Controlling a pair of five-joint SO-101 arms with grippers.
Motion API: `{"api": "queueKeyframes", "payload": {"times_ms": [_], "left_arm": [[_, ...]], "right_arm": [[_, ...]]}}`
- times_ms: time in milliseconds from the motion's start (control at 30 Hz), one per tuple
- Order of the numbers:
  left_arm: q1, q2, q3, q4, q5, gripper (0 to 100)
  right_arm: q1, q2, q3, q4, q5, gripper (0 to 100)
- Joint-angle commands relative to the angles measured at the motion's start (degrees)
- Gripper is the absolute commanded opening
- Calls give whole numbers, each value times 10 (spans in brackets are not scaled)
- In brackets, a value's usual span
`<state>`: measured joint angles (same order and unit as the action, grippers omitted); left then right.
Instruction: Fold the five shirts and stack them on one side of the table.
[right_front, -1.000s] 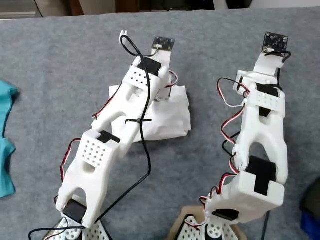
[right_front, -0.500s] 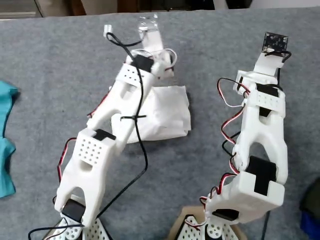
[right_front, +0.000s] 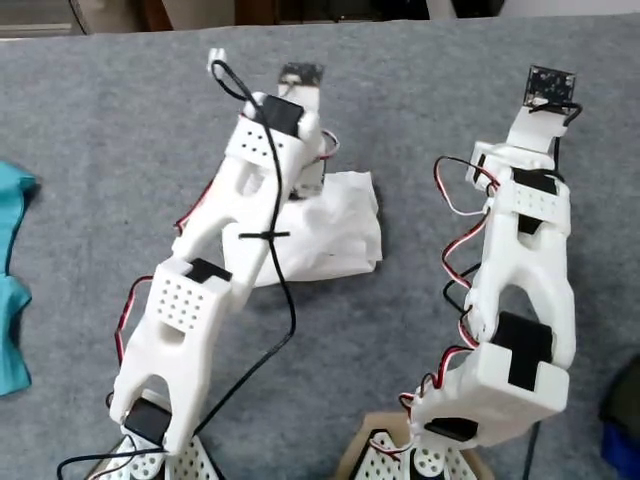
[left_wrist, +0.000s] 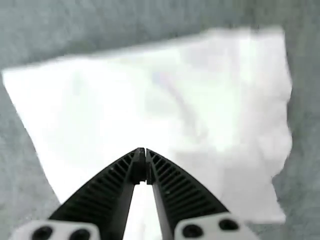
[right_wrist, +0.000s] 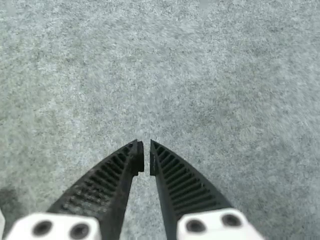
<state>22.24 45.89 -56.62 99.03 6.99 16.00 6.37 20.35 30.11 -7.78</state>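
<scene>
A folded white shirt (right_front: 330, 230) lies on the grey carpeted table (right_front: 120, 120), near the middle. My left arm (right_front: 255, 175) stretches over the shirt's left part. In the left wrist view my left gripper (left_wrist: 145, 157) is shut with nothing in it, hovering just above the white shirt (left_wrist: 200, 90). A teal shirt (right_front: 10, 290) lies unfolded at the table's left edge. My right arm (right_front: 525, 250) stands to the right of the white shirt. Its gripper (right_wrist: 146, 152) is shut and empty over bare carpet (right_wrist: 225, 75).
A dark blue cloth (right_front: 622, 420) shows at the near right edge. Open carpet lies between the white shirt and the teal one, and along the far side of the table.
The left arm's wrist tipped up off the white shirt, then tipped back, a little higher and farther left. The shirt lies rumpled and partly under the arm. The right arm has not moved.
</scene>
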Motion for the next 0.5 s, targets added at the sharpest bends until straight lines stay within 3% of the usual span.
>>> {"api": "queueKeyframes", "payload": {"times_ms": [0,133,467], "left_arm": [[16,-44,35,17,-9,19],[28,-42,95,-6,-7,19],[35,-42,115,-206,-4,19]], "right_arm": [[-11,-3,1,-11,-1,41],[-10,-3,1,-11,-1,41],[-8,-3,1,-11,-1,41]]}}
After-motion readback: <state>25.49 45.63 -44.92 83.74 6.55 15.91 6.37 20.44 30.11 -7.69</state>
